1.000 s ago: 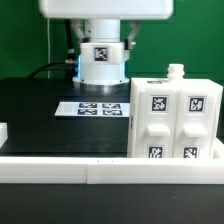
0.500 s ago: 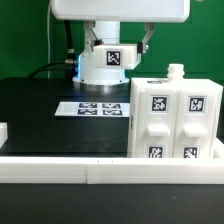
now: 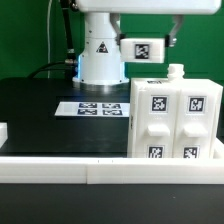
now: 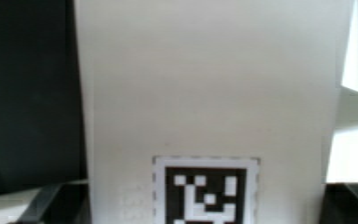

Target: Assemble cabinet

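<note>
The cabinet box (image 3: pixel 176 118) stands at the exterior view's right on the black table, with several black-and-white tags on its front face and a small knob on top. My gripper (image 4: pixel 202 205) is shut on a white rectangular panel (image 4: pixel 202 100) with one tag. The panel fills the wrist view, and dark fingers (image 4: pixel 34 205) show at its sides. In the exterior view the panel (image 3: pixel 143 47) hangs in the air above the box's left top corner, apart from it. My gripper there is partly cut off by the frame's top.
The marker board (image 3: pixel 100 107) lies flat on the black table left of the box. The arm's white base (image 3: pixel 100 60) stands behind it. A white rail (image 3: pixel 90 168) runs along the front. A small white piece (image 3: pixel 4 131) sits at the left edge.
My gripper has moved toward the exterior view's right with the tagged panel, from in front of the arm's base to above the box's left corner.
</note>
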{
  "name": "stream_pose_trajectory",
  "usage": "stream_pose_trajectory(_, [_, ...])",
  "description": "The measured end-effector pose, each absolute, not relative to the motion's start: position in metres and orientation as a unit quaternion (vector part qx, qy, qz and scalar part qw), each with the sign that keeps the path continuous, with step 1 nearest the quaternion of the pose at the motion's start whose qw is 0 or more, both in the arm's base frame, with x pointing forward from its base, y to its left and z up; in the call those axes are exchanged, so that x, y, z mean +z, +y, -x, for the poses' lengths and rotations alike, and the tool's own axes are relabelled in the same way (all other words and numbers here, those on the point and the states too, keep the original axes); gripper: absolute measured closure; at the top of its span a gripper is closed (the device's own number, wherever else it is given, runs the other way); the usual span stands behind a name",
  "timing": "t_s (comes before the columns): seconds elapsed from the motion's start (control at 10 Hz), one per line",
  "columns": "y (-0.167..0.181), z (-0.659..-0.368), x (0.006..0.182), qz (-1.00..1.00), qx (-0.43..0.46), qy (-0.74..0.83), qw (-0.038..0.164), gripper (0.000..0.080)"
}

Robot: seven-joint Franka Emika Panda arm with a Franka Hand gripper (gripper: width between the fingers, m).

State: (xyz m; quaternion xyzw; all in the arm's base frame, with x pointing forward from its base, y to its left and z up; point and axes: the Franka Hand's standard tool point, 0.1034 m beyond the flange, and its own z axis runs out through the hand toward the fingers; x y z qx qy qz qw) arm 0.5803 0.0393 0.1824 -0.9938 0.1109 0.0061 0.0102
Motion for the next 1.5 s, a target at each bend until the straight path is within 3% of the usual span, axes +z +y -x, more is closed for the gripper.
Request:
stream_pose_trajectory(0.3, [0.062, -0.607, 0.191, 0.994, 0.006, 0.109, 0.009, 0.0241])
stream_pose_trajectory(0.5, [0.057, -0.612, 0.179, 0.997, -0.019, 0.071, 0.01, 0.0241])
stream_pose_trajectory(1.1, [0.064, -0.617, 0.178, 0.998, -0.019, 0.061, 0.009, 0.024])
stream_pose_trajectory(1.5, [0.062, -0.62, 0.162, 0.999, -0.013, 0.042, 0.005, 0.024])
